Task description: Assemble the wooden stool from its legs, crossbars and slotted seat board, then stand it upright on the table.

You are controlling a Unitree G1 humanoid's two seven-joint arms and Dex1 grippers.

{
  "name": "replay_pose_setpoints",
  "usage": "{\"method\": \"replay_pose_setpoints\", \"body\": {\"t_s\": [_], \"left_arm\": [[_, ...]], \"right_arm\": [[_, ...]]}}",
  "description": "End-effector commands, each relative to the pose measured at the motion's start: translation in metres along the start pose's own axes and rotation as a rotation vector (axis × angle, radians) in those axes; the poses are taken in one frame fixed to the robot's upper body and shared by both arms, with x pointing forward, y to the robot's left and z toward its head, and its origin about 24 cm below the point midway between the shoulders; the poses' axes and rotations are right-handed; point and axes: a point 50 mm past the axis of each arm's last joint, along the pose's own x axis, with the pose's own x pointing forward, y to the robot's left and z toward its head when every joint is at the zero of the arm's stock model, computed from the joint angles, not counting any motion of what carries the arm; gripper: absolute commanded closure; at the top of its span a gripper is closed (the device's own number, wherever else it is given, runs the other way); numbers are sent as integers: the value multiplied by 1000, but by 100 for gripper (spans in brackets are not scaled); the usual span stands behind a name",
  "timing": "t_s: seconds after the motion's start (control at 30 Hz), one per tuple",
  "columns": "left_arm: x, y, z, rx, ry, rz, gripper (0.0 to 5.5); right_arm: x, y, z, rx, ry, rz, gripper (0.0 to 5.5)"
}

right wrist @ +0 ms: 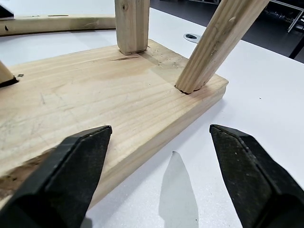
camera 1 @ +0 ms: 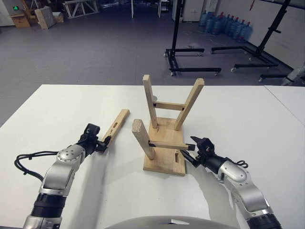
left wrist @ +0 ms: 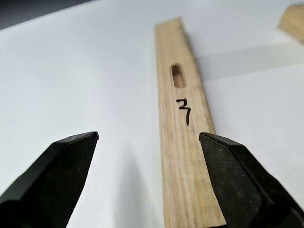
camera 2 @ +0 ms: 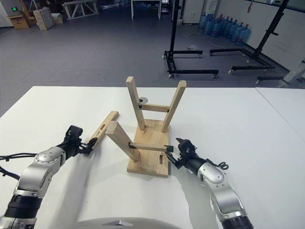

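Observation:
The slotted seat board [camera 1: 167, 160] lies flat on the white table with the stool upside down on it. Two far legs [camera 1: 149, 102] stand in it, joined by a crossbar [camera 1: 169, 106]. A third leg [camera 1: 142, 138] leans at the near left, and its crossbar [camera 1: 167, 144] reaches right with a free end. A loose leg [camera 1: 116, 124] with a slot lies flat to the left. My left gripper [camera 1: 106, 141] is open at that leg's near end, the leg [left wrist: 183, 118] lying between its fingers. My right gripper [camera 1: 191, 148] is open at the board's near right corner [right wrist: 71, 109].
A round grommet [camera 1: 155, 99] sits in the table behind the stool. A second table [camera 1: 290, 102] adjoins on the right. Black wheeled racks [camera 1: 193, 52] stand on the floor beyond the far edge. A black cable [camera 1: 28, 157] loops beside my left arm.

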Motion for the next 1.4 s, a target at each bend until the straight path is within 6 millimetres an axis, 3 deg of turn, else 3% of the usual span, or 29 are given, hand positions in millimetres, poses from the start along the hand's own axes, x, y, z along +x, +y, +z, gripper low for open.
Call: {"method": "replay_pose_setpoints", "body": {"t_s": [0.03, 0.2, 0.27, 0.4, 0.57, 0.67, 0.8, 0.97, 1.4], "left_arm": [[10, -10, -39, -17, 161, -56, 162], [11, -7, -45, -31, 158, -57, 162], [12, -3, -31, -44, 70, -24, 162], [13, 3, 16, -44, -142, 32, 162], [13, -3, 30, -22, -174, 23, 162], [16, -6, 24, -4, -117, 15, 162], [24, -17, -3, 8, 1, -107, 162], [28, -11, -18, -10, 92, -114, 162], [27, -18, -21, -49, 56, -119, 344]], "right_arm": [[4, -6, 8, -15, -7, 9, 169], [6, -5, 18, -26, -35, 31, 169], [6, -5, 19, -25, -37, 30, 169], [4, -4, 15, -16, -31, 18, 169], [5, -3, 12, -12, -20, 22, 169], [6, -2, 12, -12, -19, 27, 169], [8, -1, 12, -10, -18, 36, 169], [7, 2, 17, -5, -33, 69, 169], [7, -4, 18, -9, -45, 51, 169]]}}
